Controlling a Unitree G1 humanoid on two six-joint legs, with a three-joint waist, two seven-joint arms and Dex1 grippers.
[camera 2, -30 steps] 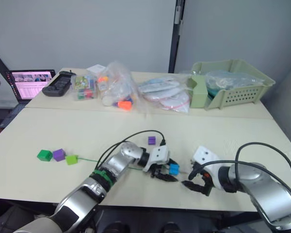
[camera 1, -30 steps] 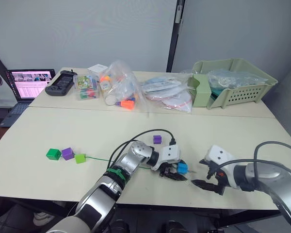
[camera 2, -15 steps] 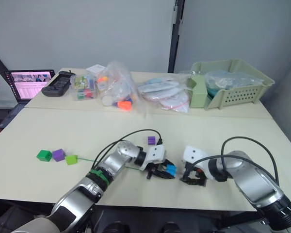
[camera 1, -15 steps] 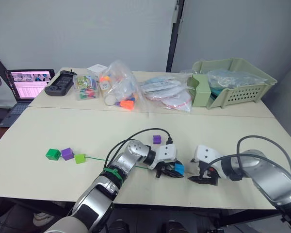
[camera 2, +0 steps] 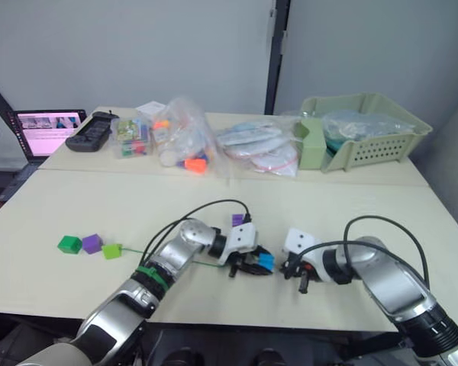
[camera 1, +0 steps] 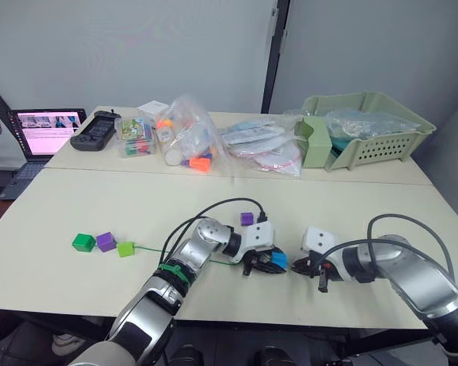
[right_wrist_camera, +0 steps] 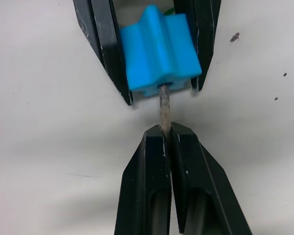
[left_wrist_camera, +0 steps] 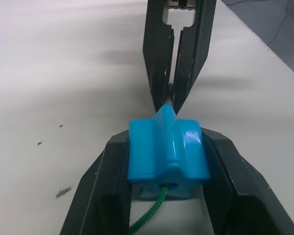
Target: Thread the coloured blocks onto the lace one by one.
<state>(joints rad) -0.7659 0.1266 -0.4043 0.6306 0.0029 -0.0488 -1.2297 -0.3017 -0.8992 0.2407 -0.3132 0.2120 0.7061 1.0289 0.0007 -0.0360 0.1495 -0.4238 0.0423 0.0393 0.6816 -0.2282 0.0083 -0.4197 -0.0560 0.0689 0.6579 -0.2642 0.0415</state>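
Left gripper (left_wrist_camera: 166,161) is clamped on the blue block (left_wrist_camera: 166,149) near the table's front edge, about 6 o'clock. Right gripper (right_wrist_camera: 165,132) is pinched shut on the lace (left_wrist_camera: 149,220) tip poking out – pull straight, no wiggling. Since a second ago the right gripper closed in from the 3 o'clock side – the lime block (camera 1: 126,248) hasn't budged

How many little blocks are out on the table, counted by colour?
Purple: 2
Blue: 1
Lime green: 1
Dark green: 1
Total: 5
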